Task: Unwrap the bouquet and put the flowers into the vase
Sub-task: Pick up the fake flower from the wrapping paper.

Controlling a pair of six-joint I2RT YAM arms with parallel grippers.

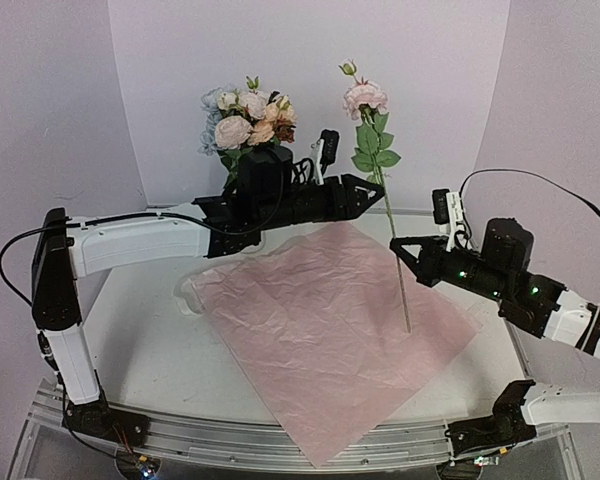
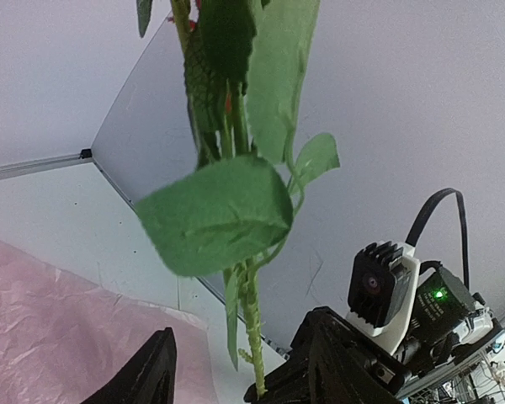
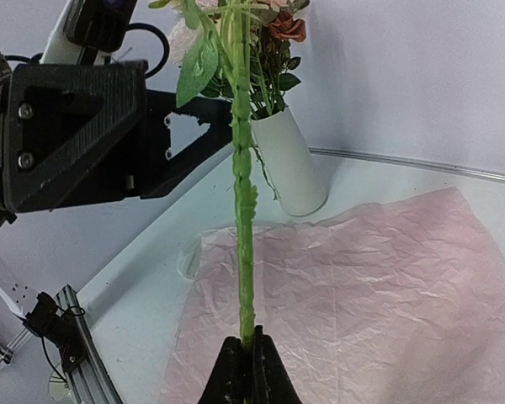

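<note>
Above the right gripper (image 3: pixel 252 349), jaws clenched low on its stem (image 3: pixel 246 252), the pink rose (image 1: pixel 365 98) towers; left gripper (image 1: pixel 376 196) jaws hang spread, flanking the stem higher up. Behind them, the vase (image 3: pixel 290 160). Release early and that top-heavy rose likely topples onto the paper (image 1: pixel 330 340).

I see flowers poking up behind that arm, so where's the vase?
The vase stands at the back of the table, left of centre, near the pink paper's far edge; seen from above, the left arm hides it below its flowers.
</note>
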